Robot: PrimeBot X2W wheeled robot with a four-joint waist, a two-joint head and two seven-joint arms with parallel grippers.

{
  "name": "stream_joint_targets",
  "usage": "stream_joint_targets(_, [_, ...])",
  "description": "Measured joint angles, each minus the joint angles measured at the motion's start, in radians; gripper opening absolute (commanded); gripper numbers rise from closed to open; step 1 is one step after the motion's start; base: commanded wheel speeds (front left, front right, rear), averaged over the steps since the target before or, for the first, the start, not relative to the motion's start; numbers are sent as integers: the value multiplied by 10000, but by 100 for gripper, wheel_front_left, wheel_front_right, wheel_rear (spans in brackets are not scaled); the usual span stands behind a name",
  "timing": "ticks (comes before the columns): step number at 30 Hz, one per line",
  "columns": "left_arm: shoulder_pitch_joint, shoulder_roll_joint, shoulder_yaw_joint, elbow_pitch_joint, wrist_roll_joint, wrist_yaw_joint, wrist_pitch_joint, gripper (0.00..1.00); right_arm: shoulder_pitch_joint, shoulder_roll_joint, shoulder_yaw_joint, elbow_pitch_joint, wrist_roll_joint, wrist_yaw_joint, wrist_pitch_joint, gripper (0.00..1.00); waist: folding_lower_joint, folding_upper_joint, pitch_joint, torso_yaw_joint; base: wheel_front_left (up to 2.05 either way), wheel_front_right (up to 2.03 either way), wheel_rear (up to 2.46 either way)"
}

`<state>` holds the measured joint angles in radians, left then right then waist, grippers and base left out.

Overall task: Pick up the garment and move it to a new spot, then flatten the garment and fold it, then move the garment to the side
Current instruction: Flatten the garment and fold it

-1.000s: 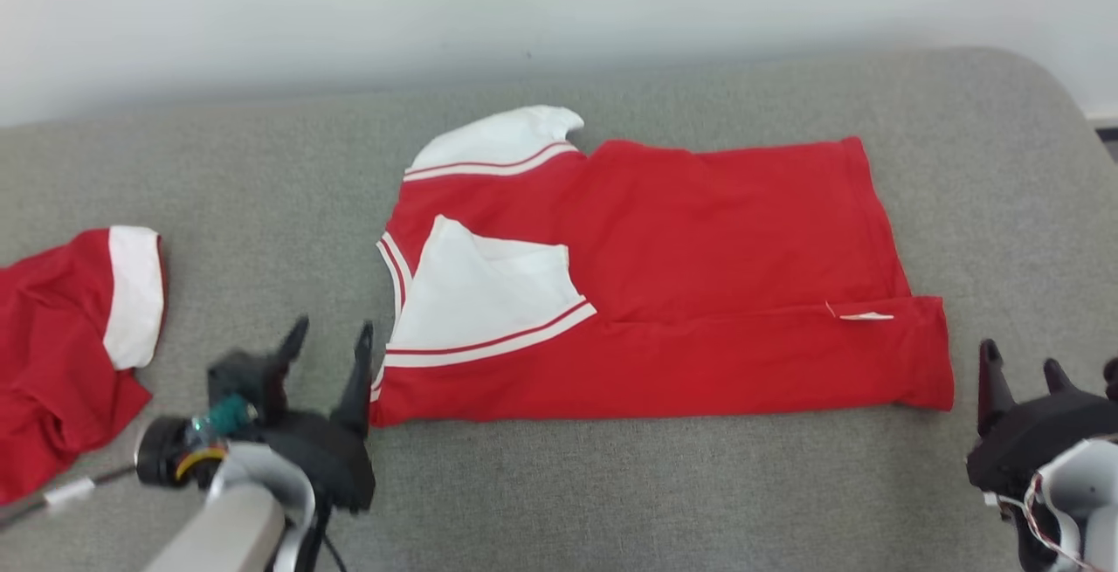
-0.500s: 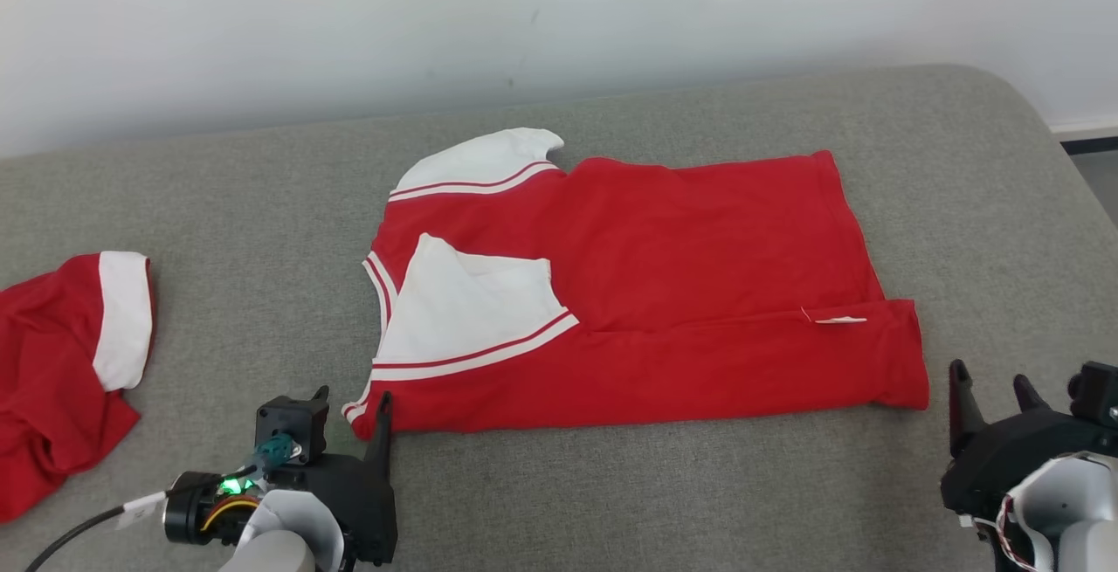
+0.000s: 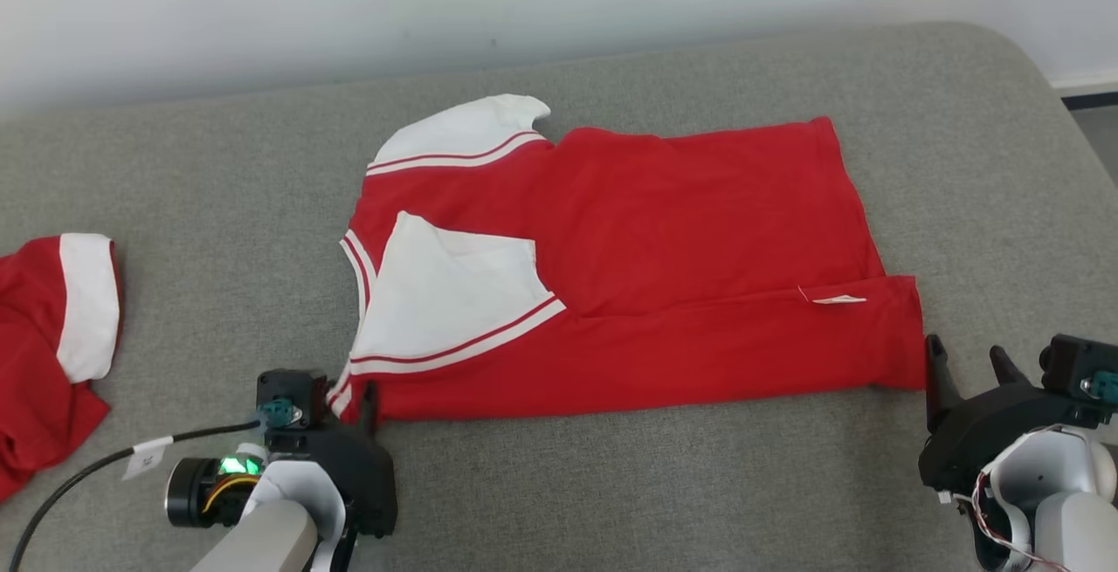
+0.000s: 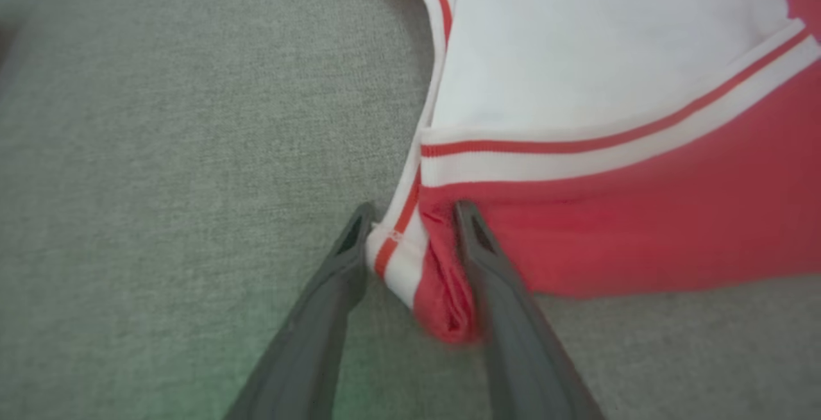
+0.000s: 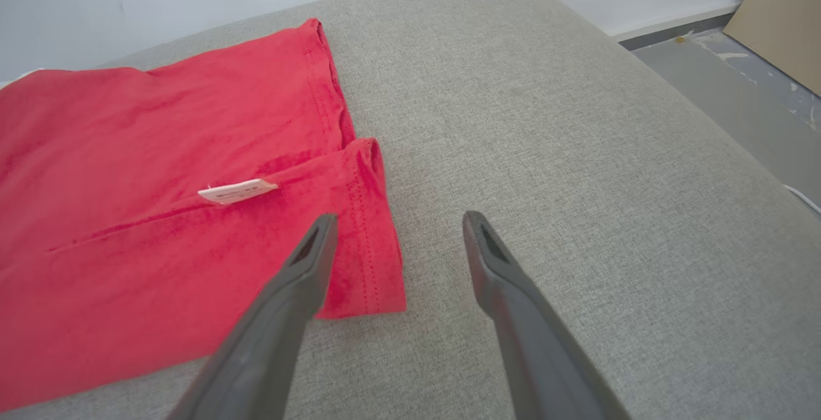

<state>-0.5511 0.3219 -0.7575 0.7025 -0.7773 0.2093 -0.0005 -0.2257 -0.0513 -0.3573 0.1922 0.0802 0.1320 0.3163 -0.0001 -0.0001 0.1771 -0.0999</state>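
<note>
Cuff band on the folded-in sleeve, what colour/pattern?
White cuff band with one thin red stripe; left wrist view shows it best.

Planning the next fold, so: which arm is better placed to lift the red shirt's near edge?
Left. The left tool straddles the red shirt's near collar-end corner, cloth between its jaws. The right tool stands open beside the hem corner, gripping nothing.

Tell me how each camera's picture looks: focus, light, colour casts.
Head view: even soft light, no glare, the red garment sharp, shadows faint. Left wrist view: soft focus, its corner smeared between the fingers of the left gripper, a green tint on the grey cushion low down. Right wrist view: crisp weave, the fingers of the right gripper softer near the bottom edge.
</note>
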Motion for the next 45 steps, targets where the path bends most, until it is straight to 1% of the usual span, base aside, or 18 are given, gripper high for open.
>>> stream_joint_targets(1, [-37, -4, 2, -38, -40, -48, 77, 0, -44, 0, -13, -35, -90, -2, 10, 100, 0, 0, 64, -1, 0, 0, 0])
stream_joint_targets(9, [-25, 84, 6, -493, -44, 35, -67, 0, -543, -2, 92, 192, -648, -2, 805, 100, -1, 0, 551, 52, 0, 0, 0])
stream_joint_targets(11, [-23, 94, 10, -598, -46, 54, -77, 0, -721, -6, 130, 437, -790, -2, 1120, 100, -1, 0, 638, 92, 0, 0, 0])
stream_joint_targets(13, [-28, 86, 8, -732, -46, 63, -127, 0, -905, 8, 111, 805, -1170, 0, 1371, 100, 0, 0, 751, 174, 0, 0, 0])
stream_joint_targets(18, [-68, 31, 6, -838, -61, 50, -157, 0, -1225, -13, 29, 1595, -1590, -2, 1808, 100, 0, 0, 869, 322, 0, 0, 0])
stream_joint_targets(22, [-74, -25, 10, -853, -92, 50, -219, 0, -1420, -50, 52, 2027, -1386, -2, 1848, 100, 0, 0, 874, 419, 0, 0, 0])
stream_joint_targets(23, [-70, -29, 8, -857, -115, 50, -228, 0, -1437, -59, 100, 2077, -1337, -2, 1793, 25, 0, 0, 856, 429, 0, 0, 0])
stream_joint_targets(24, [-62, -31, 10, -861, -128, 50, -247, 0, -1433, -59, 138, 2111, -1337, -2, 1760, 0, 0, 0, 832, 433, 0, 0, 0])
stream_joint_targets(28, [118, -21, 77, -999, -232, 61, -347, 0, -1363, 4, 19, 2088, -1277, -2, 1599, 0, 3, 3, 667, 428, 0, 0, 0])
stream_joint_targets(34, [900, 92, -21, -1666, -387, 123, -234, 0, -808, 27, -663, 1615, -1432, 4, 1605, 0, 3, 4, 261, 471, 0, 0, 0])
stream_joint_targets(39, [1683, 182, -192, -2571, -548, 384, 8, 0, -168, 35, -1091, 890, -1304, 4, 1929, 0, 3, 3, -109, 553, 0, 0, 0])
stream_joint_targets(45, [2486, 422, -420, -3754, -719, 700, 504, 0, 518, 27, -1267, 230, -1250, 4, 2372, 0, 1, 3, -437, 602, 0, 0, 0])
